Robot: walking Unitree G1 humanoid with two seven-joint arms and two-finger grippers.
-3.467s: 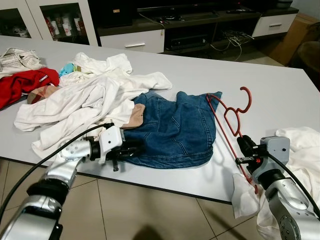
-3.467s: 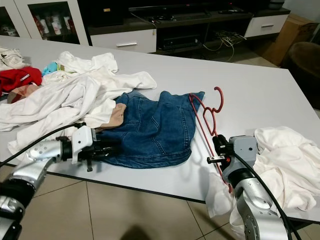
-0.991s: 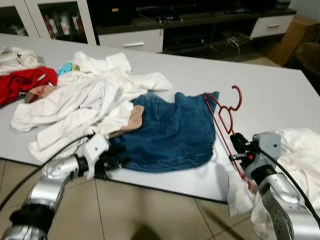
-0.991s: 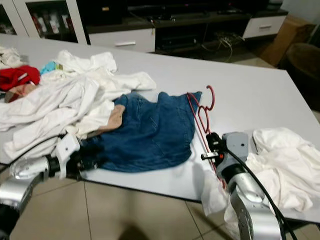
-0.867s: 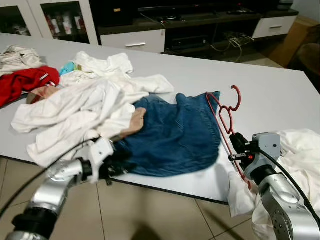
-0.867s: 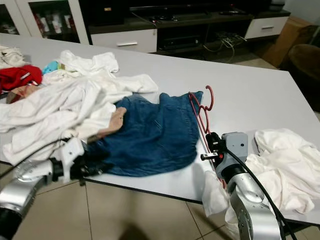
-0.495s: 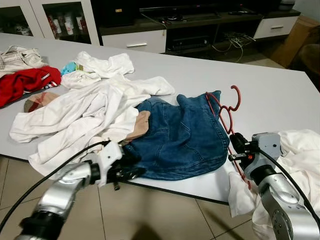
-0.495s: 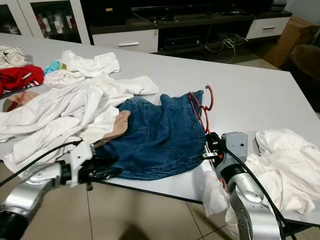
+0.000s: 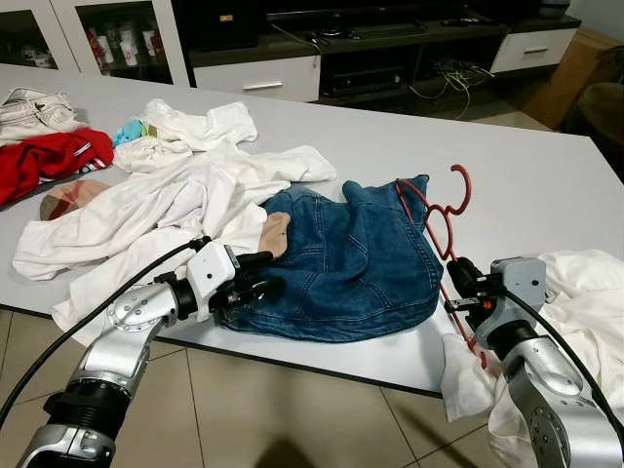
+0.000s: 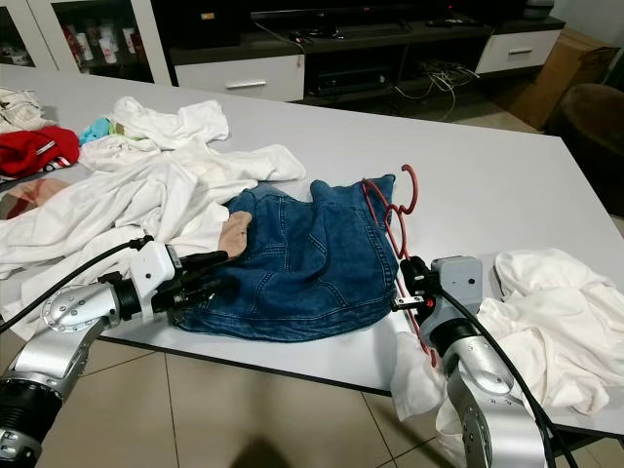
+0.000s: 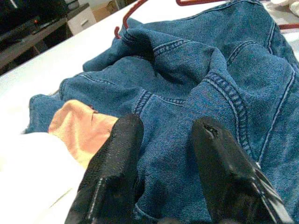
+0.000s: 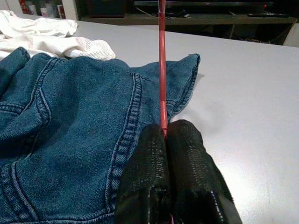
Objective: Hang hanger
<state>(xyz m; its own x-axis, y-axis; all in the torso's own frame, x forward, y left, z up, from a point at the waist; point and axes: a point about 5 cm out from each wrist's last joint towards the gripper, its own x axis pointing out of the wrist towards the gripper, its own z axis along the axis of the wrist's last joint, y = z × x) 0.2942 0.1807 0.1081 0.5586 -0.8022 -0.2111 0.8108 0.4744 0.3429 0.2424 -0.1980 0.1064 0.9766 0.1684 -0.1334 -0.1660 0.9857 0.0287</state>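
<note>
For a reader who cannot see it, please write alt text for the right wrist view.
The right gripper has its black jaws shut on a thin red hanger, which runs straight away from the camera. The hanger lies along the edge of a blue denim garment spread on a white table.

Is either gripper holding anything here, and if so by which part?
The right gripper is shut on the red hanger, pinching one of its sloping shoulder arms. The left gripper is open over the denim garment, holding nothing.
</note>
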